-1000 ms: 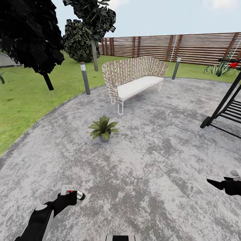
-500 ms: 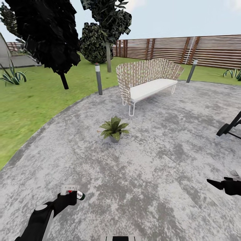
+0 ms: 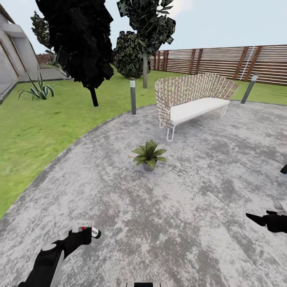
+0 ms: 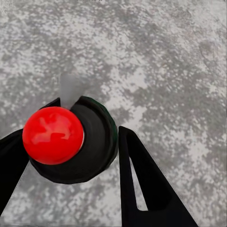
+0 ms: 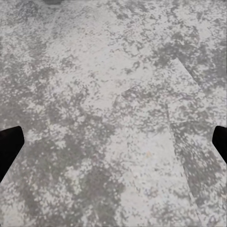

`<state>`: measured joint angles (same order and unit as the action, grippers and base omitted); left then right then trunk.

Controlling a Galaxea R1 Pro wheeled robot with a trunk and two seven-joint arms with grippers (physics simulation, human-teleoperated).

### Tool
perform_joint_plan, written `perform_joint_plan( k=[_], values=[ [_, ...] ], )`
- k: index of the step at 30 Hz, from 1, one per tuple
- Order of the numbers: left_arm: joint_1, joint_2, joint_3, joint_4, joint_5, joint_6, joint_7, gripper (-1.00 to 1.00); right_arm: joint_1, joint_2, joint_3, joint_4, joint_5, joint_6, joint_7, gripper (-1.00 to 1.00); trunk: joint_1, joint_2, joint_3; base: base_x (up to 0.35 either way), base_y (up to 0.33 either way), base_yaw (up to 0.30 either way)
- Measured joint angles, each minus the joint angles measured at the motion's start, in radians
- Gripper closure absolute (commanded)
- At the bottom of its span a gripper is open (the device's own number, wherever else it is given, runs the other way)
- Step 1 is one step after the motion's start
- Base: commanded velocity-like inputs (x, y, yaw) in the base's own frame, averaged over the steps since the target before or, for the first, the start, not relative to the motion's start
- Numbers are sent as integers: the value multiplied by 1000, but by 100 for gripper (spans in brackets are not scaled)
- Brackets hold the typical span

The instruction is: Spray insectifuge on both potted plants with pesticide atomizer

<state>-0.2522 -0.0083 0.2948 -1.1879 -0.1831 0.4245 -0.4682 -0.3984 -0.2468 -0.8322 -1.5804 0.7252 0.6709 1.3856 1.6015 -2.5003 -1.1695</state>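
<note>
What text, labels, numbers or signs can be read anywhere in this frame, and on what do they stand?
None can be read.
The pesticide atomizer, held in the left gripper, has a white label in the head view, but any print on it is too small and blurred to make out.
The bench, fence and house wall carry no visible writing.

The paving [image 3: 191, 207] was mottled grey and white, ringed by bright green lawn [image 3: 44, 123]. On it the potted plant [image 3: 149, 154] showed green leaves over a grey pot. Behind the plant, the bench [image 3: 195, 99] had a tan-and-white woven back and a white seat. The fence [image 3: 223, 61] beyond the bench was brown and slatted. The pesticide atomizer [image 4: 82, 142] was dark green with a glossy red ball, between black fingers [image 4: 142, 179].
</note>
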Motion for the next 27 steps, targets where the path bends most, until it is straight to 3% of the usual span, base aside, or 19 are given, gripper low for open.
perform_joint_plan(
  k=[27],
  values=[
    [0,0,-1,3,0,-1,2,100,0,2,0,0,-2,0,0,-100,0,0,31,0,0,218]
  ],
)
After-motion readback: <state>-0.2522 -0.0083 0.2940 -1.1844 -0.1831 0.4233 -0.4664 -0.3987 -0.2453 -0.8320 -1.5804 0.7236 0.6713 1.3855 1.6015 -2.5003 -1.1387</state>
